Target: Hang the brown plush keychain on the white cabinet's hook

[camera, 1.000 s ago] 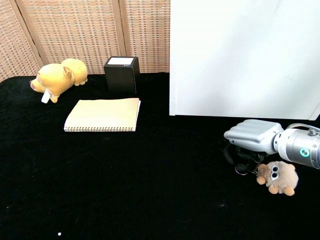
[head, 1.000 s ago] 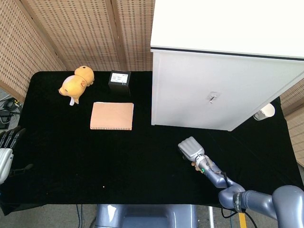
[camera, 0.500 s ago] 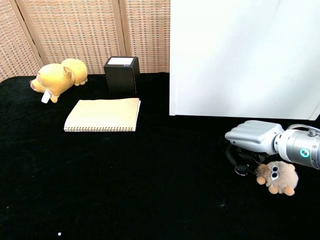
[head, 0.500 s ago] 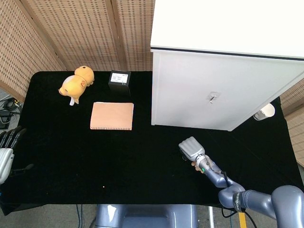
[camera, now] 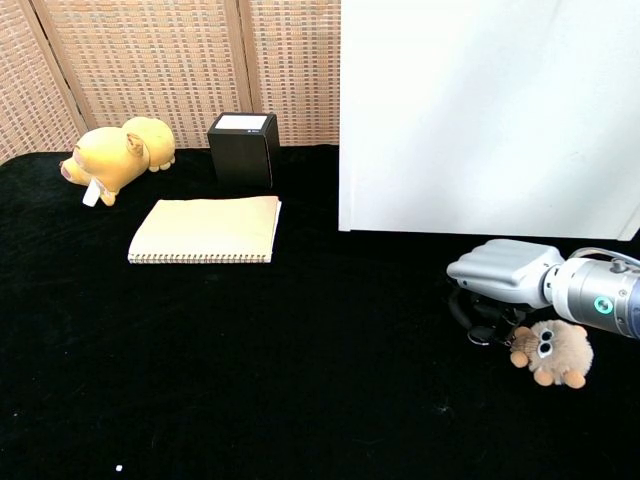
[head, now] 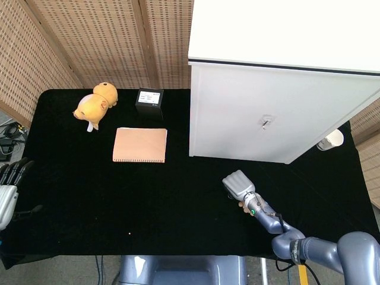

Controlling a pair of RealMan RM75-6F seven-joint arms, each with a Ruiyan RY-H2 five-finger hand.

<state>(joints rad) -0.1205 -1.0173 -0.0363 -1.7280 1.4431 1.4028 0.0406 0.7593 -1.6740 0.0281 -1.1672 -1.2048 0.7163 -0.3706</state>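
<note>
The brown plush keychain (camera: 550, 350) lies on the black table at the right, under my right wrist; the head view shows only a sliver of the plush (head: 242, 205). My right hand (camera: 500, 275) (head: 238, 185) is palm down just left of it, its fingers curled around the keychain's dark ring (camera: 482, 330). The white cabinet (head: 279, 113) (camera: 480, 110) stands behind the hand, with a small hook (head: 265, 123) on its front. My left hand (head: 8, 187) sits at the table's far left edge, fingers spread, holding nothing.
A yellow plush pig (head: 94, 105) (camera: 110, 157), a black box (head: 149, 98) (camera: 243, 148) and a tan spiral notebook (head: 140, 145) (camera: 206, 229) lie at the back left. A small white object (head: 331, 140) sits by the cabinet's right corner.
The right hand and the plush have shifted very slightly left and up. The left hand has not moved.
</note>
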